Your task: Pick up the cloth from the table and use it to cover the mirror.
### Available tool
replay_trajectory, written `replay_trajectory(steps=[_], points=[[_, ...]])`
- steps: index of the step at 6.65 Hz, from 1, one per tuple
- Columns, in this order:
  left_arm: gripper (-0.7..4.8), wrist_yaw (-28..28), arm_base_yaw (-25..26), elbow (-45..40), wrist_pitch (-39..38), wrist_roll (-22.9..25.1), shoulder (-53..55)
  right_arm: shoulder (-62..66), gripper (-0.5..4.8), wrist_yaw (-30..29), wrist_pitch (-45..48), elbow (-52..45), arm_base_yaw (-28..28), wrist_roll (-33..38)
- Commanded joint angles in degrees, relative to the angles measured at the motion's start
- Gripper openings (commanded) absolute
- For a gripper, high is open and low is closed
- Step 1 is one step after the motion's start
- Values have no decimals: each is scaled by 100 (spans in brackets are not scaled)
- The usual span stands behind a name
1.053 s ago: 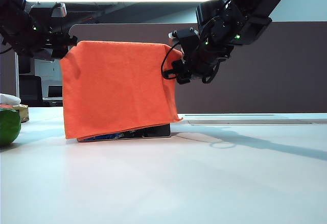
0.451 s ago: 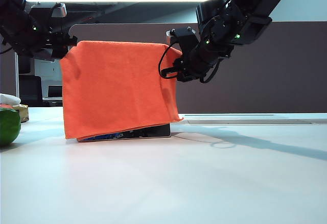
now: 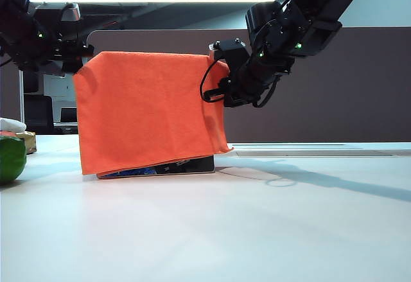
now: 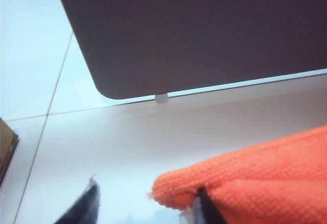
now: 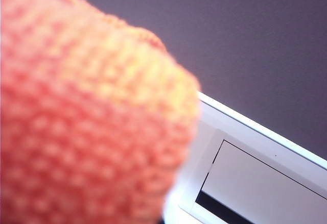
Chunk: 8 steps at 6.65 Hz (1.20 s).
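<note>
Cloth [image 3: 148, 112] bears no readable writing; both claws flank it.

Left end effector [image 3: 76, 56] spread wide, right end effector [image 3: 217, 70] closed, both raised.

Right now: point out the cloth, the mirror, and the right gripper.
cloth [image 3: 148, 108], exterior view, middle of draped front face.
mirror [image 3: 192, 165], exterior view, uncovered bottom strip.
right gripper [image 3: 218, 83], exterior view, tips at cloth's upper right edge.

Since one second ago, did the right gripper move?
Yes. The right gripper, at the cloth's upper right corner, shifted slightly against the grey-brown partition behind it.
</note>
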Motion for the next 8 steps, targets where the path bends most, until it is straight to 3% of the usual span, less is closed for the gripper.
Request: replay_trajectory(steps=[1, 2, 3, 4, 5, 6, 7, 8], points=[[238, -28, 133, 17, 295, -535, -39, -55, -5, 9, -28, 22, 4, 26], [238, -37, 166, 17, 315, -605, -50, -55, -5, 9, -68, 22, 4, 26], [247, 94, 372, 17, 345, -1093, -94, -55, -5, 9, -236, 13, 4, 26], [247, 946, 363, 15, 446, -1095, -94, -55, -5, 7, -205, 13, 4, 26], [247, 1204, 361, 15, 463, -1088, -94, -105, 28, 9, -184, 17, 4, 26], [247, 1353, 361, 17, 645, -1102, -94, -380, 118, -26, -92, 26, 4, 26], [247, 1582, 254, 15, 673, -1095, -92, -938, 199, -1008, -284, 24, 4, 48], [247, 1587, 225, 15, 671, -1095, -92, -935, 214, -1102, -380, 22, 4, 48]])
